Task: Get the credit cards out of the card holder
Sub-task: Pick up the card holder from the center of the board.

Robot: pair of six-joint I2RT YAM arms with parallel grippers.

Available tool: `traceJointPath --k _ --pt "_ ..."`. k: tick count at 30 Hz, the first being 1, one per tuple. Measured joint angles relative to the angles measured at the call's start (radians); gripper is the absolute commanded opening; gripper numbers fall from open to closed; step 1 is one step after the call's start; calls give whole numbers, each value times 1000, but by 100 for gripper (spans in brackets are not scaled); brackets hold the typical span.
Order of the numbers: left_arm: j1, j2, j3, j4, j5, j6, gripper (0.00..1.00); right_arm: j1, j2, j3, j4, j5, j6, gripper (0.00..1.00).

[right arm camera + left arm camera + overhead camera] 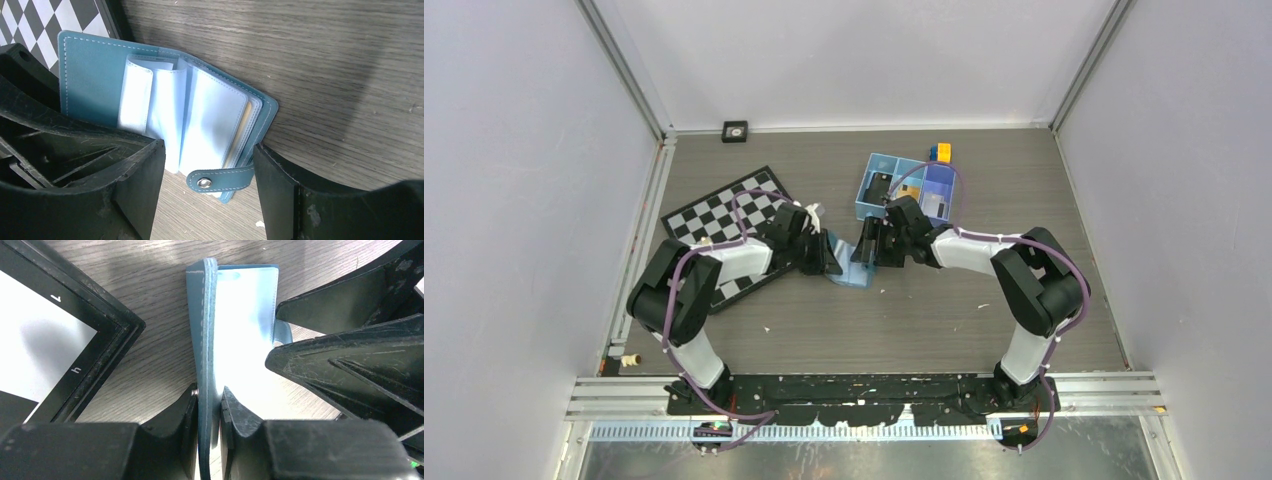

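The card holder (849, 265) lies open on the table between my two grippers. My left gripper (830, 256) is closing on its blue cover (202, 340), which stands on edge between the jaws (209, 392). The clear inner sleeves (242, 315) fan out to the right. In the right wrist view the card holder (90, 75) shows its sleeves (210, 120) and snap strap (220, 179). A thin tan edge, perhaps one of the credit cards (245, 122), shows in the last sleeve. My right gripper (209, 146) is open, its fingers either side of the strap end (871, 250).
A blue divided tray (907, 190) stands just behind the right gripper, with small dark, orange and pale things in it. A blue-and-yellow block (940, 152) sits behind it. A checkerboard (724, 215) lies under the left arm. A small black square (735, 131) is by the back wall.
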Motion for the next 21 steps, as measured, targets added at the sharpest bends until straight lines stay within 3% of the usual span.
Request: traceJointPath --k 4,11,17,21 --pt "24 3 -6 29 46 -25 19 -5 0 0 -14 15 2 68" --pt "108 60 -99 252 197 -163 17 -14 -9 0 -49 52 15 70" --pt "138 61 -157 410 269 -255 17 -41 -28 -19 -37 41 40 77" --pt "140 37 -189 488 293 -294 16 -55 -62 -58 -2 14 58 87"
